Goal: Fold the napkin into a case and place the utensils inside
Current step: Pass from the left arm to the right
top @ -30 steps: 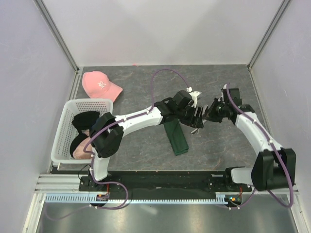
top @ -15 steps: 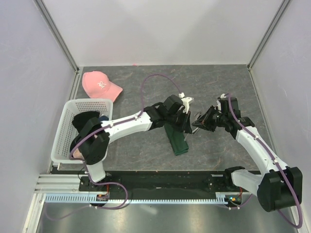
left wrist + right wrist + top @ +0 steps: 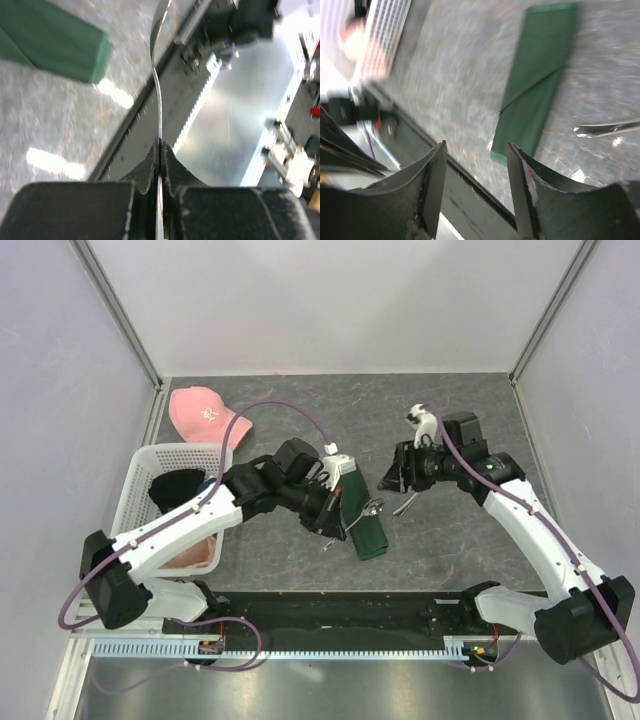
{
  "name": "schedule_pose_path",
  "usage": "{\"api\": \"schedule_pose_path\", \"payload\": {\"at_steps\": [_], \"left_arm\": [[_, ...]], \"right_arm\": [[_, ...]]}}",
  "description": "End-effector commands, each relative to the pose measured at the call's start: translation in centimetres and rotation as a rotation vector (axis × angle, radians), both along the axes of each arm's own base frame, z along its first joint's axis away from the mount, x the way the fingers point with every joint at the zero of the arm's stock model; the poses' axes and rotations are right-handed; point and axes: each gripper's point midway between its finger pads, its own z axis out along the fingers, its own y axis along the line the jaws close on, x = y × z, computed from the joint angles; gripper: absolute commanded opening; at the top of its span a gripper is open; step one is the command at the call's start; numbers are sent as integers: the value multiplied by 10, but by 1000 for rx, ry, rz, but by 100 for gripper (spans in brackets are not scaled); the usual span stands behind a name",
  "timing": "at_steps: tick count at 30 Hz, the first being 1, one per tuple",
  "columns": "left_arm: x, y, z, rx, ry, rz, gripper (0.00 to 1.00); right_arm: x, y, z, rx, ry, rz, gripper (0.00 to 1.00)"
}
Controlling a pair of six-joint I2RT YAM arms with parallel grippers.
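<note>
Lab test cell, white panels (image 3: 330,300), aluminium frame (image 3: 115,310)

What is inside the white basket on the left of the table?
Inside the white basket a black garment shows at the far end, and something pinkish at the near end. The left arm crosses above and covers the middle, so the rest cannot be seen.

The case (image 3: 366,528) lies mid-table (image 3: 470,420). From it, the cap (image 3: 205,415) sits at ten o'clock, and the basket (image 3: 135,500) at nine, with a garment (image 3: 178,488) in it. One utensil (image 3: 605,129) lies on the table near the case, at two o'clock. A second utensil (image 3: 160,107) seems to hang just above the case.
</note>
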Motion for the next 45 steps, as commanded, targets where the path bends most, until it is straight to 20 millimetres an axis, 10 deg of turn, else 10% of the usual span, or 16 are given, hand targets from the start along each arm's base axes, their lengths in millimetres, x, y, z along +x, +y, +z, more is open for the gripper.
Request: {"api": "schedule_pose_path", "payload": {"at_steps": [1, 15, 28, 33, 35, 40, 45], "left_arm": [[-36, 33, -2, 57, 45, -138, 2], [-55, 50, -14, 96, 96, -209, 2], [-64, 51, -8, 65, 114, -243, 2], [-65, 52, -4, 52, 106, -244, 2], [-62, 52, -2, 54, 95, -230, 2], [17, 73, 15, 34, 15, 144, 52], [88, 71, 24, -20, -81, 473, 47]], "right_arm": [[-32, 26, -3, -48, -75, 262, 56], [-103, 65, -4, 16, 29, 511, 51], [-117, 77, -22, 9, 67, 580, 40], [-132, 80, -29, 37, 109, 600, 24], [-132, 80, -33, 40, 120, 577, 0], [-109, 62, -52, -11, 233, 151, 0], [-113, 44, -81, 123, 440, -250, 0]]}}
